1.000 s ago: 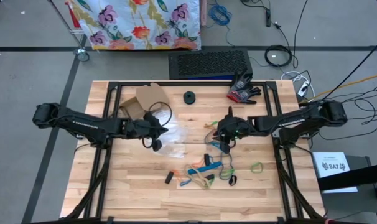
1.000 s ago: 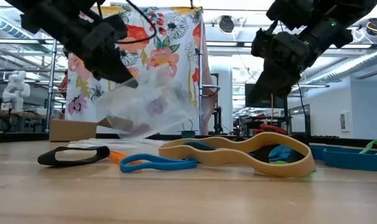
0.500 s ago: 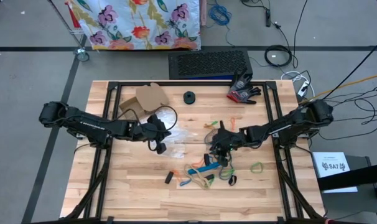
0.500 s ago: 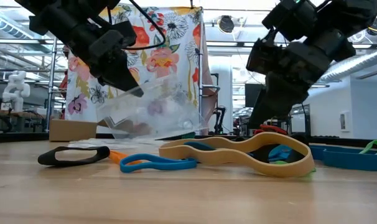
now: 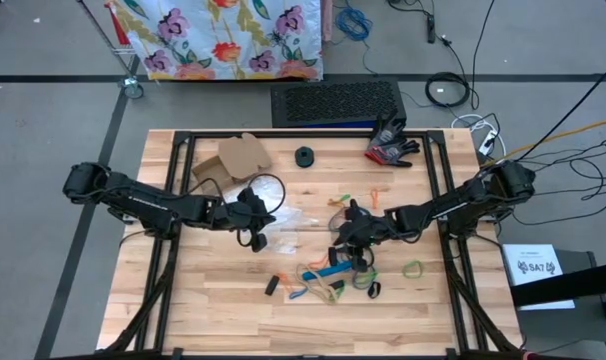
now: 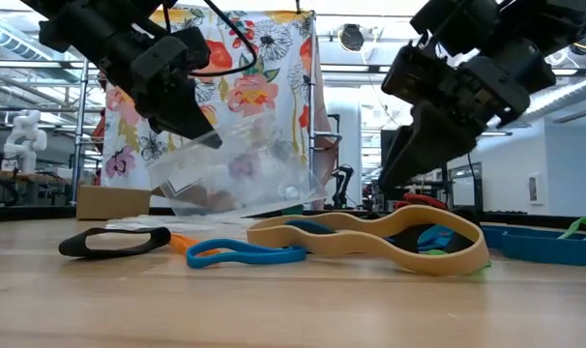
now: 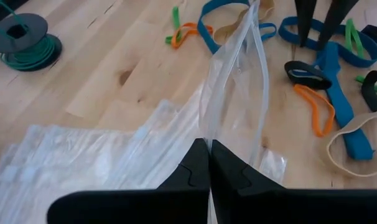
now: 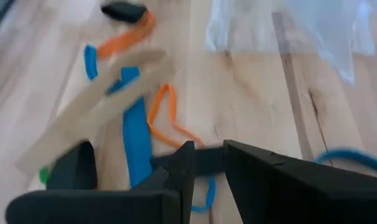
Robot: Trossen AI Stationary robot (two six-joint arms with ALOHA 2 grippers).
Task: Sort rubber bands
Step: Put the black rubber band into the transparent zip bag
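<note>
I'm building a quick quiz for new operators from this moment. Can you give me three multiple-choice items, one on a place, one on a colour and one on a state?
1. Where does the spool of green wire lie?
A. On the bare wood of the table
B. Inside the clear plastic bag
C. On the cardboard piece

2. What colour is the big wavy band nearest the low camera?
A. Red
B. Tan
C. White

3. What is the left gripper doing?
A. Standing wide open above the bands
B. Shut on a blue band
C. Shut on the clear plastic bag

Answers:
1 A, the left wrist view shows it sitting on wood, apart from the bag.
2 B, the low view shows a tan loop.
3 C, the fingers meet with the bag's edge pinched between them.
</note>
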